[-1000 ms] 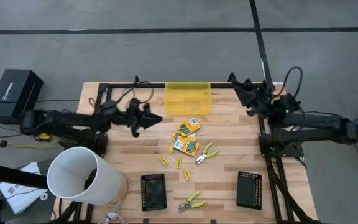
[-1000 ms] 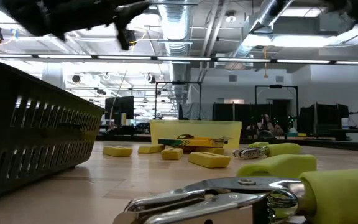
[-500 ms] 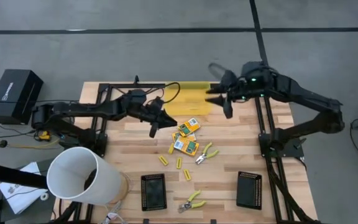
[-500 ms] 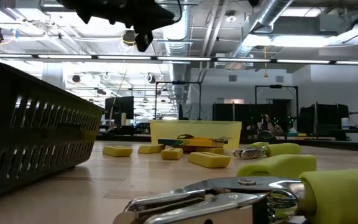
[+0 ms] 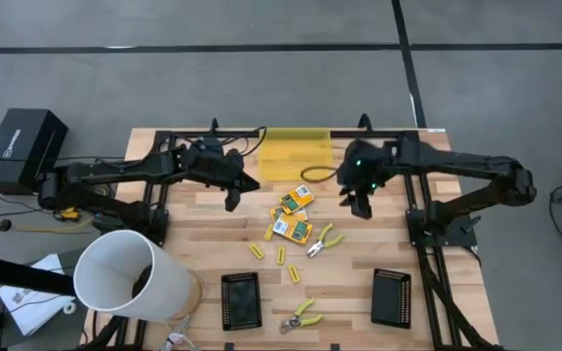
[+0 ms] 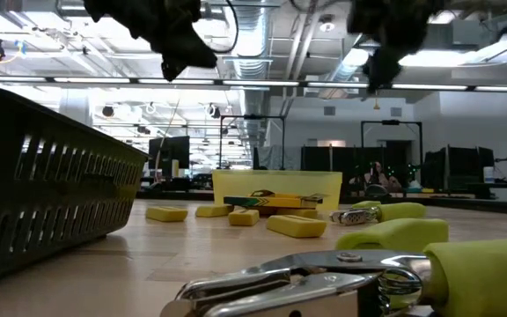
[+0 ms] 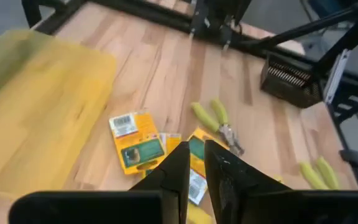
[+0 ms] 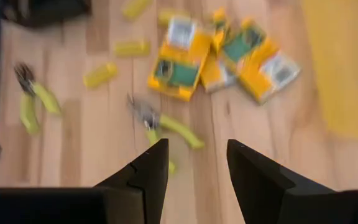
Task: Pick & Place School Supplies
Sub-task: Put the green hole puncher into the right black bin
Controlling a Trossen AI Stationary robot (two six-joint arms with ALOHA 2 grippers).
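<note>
Right gripper point(image 5: 357, 208), fingers spread and empty, hung over bare wood just beside the printed boxes point(image 5: 293, 213), which lay toward table centre with the sticks point(image 5: 281, 255) beyond. We judged it nearer than our left gripper point(image 5: 230, 200), fingers nearly pressed together, empty, on the pile's other side. Both arms reached inward, wrists tipped down.

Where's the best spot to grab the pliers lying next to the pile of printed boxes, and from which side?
Probably across both yellow-green handles of the pliers, coming straight down from above. It lies flat on the table, apart from the boxes, handles angled toward the bin side, metal nose toward the trays. The open right claw hovers nearest.
</note>
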